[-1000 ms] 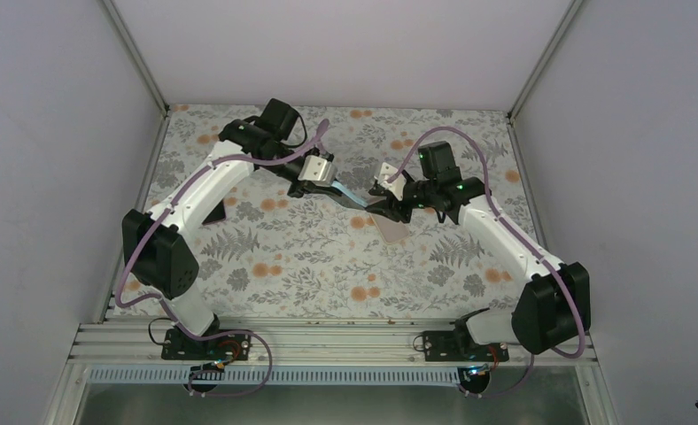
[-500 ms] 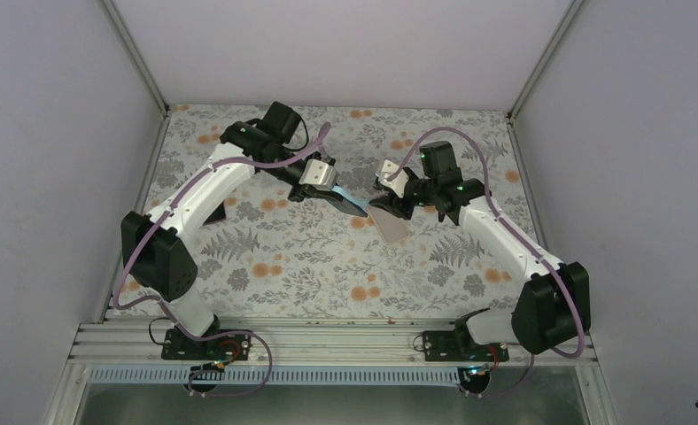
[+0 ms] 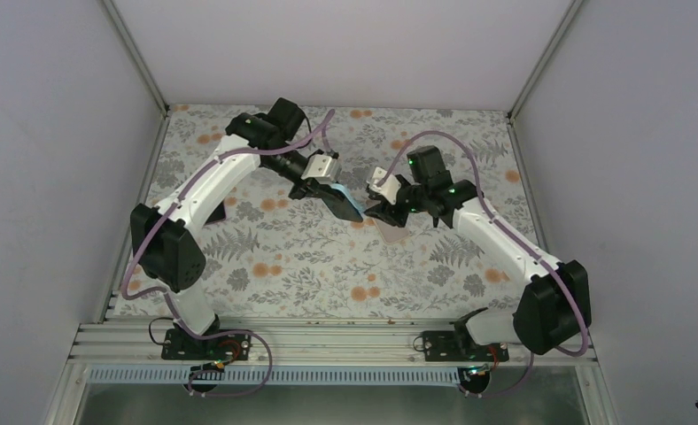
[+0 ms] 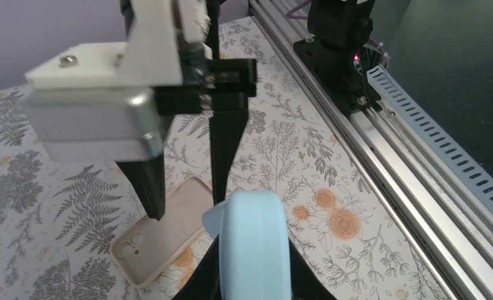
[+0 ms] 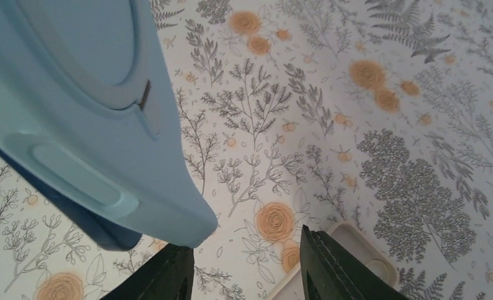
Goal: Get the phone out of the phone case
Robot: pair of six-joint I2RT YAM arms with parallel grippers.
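**Tabletop** (image 3: pixel 266 257): floral print, with plain grey walls on three sides.

**Phone** (image 4: pixel 255 240): light blue and out of its cover. It is raised off the surface and clamped edge-on in the left hand (image 3: pixel 332 188).

**Phone case** (image 4: pixel 169 240): beige and empty, lying hollow side up on the tabletop beneath the right hand (image 4: pixel 188 203). That hand's fingers stand apart with nothing between them. Neither tip touches the rim.

**Step, as judged:** the separation looks complete and only clearing away remains. Carry the phone up and away from the right fingers before any swing. Grip firmly, since the hold is on narrow edges. Leave the case flat.

**Views:**
- Left wrist: the only view showing the case's bare interior and camera cut-out.
- Right wrist: shows one corner of the case, and the phone close up with what seems a side button.
- Top view: shows both arms meeting mid-table.
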